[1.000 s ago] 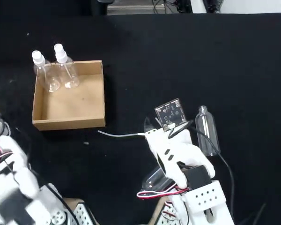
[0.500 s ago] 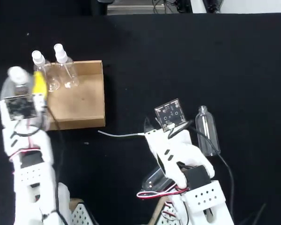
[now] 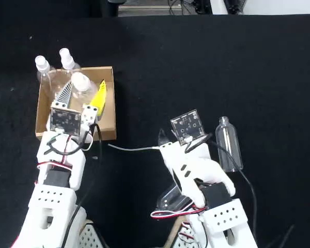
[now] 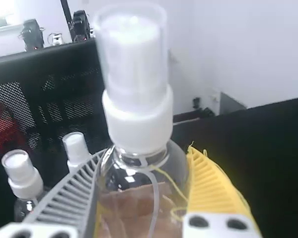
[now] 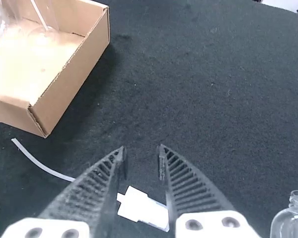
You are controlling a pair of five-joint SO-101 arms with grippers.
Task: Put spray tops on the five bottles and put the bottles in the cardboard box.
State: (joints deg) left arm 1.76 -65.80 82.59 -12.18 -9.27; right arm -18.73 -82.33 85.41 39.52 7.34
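Black table (image 3: 206,67), cardboard box (image 3: 107,135), white wall (image 4: 248,49)

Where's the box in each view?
High: box at upper left, with the left claw over it holding a bottle.
Left wrist: brown of the box seen through the bottle, between the claw's fingers.
Right wrist: box beyond the right claw, one corner towards it.
Shared landmark: the capped bottles at the box's far edge.
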